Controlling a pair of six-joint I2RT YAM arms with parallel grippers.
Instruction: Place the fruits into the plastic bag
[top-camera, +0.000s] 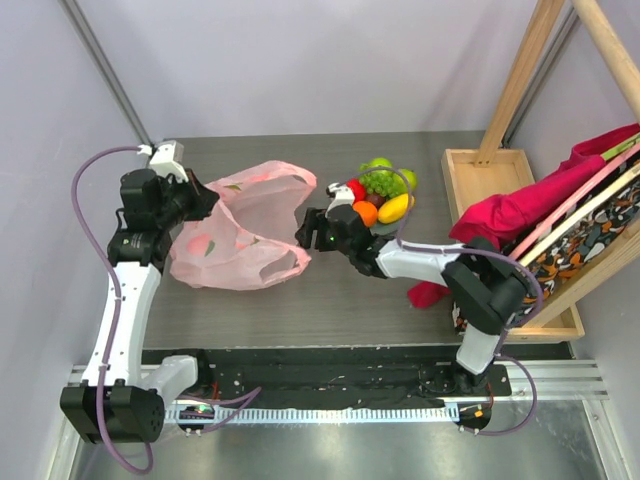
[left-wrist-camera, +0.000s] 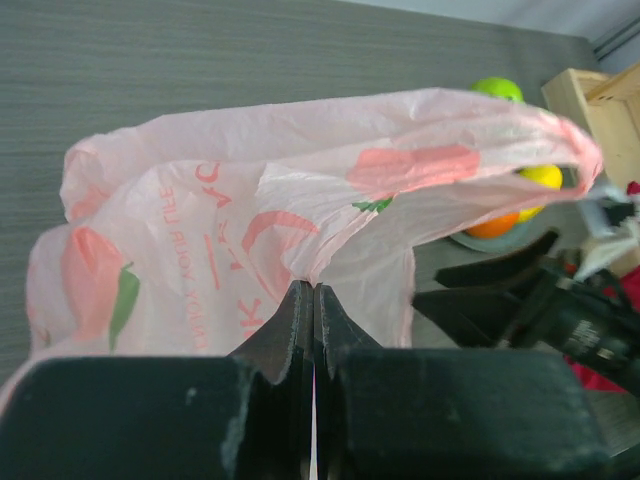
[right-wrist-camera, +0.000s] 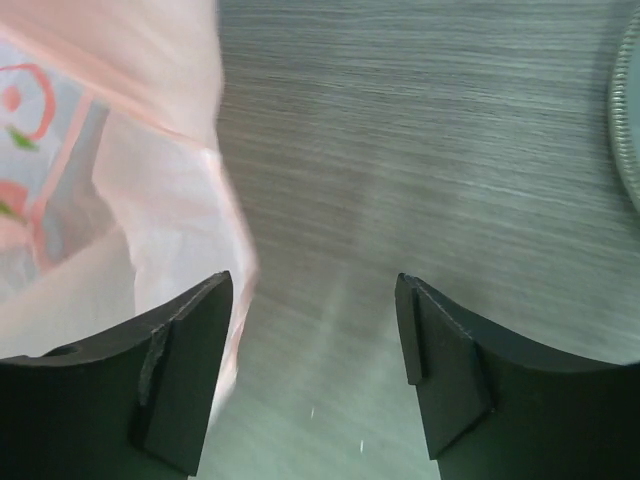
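From the top camera, the pink plastic bag (top-camera: 240, 240) lies on the left half of the tabletop (top-camera: 330, 300), between the two arms. The left gripper (top-camera: 205, 200) takes the bag at its left side, toward the far edge, so the mouth is lifted and turned to the right. The right gripper (top-camera: 305, 228) is at the bag's right rim. The fruits (top-camera: 382, 192) are in one pile near the middle of the far edge, just right of the bag. None shows inside the bag here, so the filling seems not yet begun. A wooden tray (top-camera: 490, 165) and a red cloth (top-camera: 515, 210) are at the right edge.

From the left wrist camera, the left gripper's jaws are pressed together on a fold of the bag's thin film, which rises from the pinch into an open loop. Behind it, a green apple (left-wrist-camera: 497, 88), a yellow fruit (left-wrist-camera: 545, 177) and an orange (left-wrist-camera: 492, 225) sit on a grey plate (left-wrist-camera: 470, 243).

From the right wrist camera, the fingers (right-wrist-camera: 190, 350) stand wide apart with only bare tabletop between them, so this gripper holds nothing. The bag's edge hangs just beside one finger; whether it touches cannot be told. Probably this arm is free to fetch fruit while the other holds the bag.
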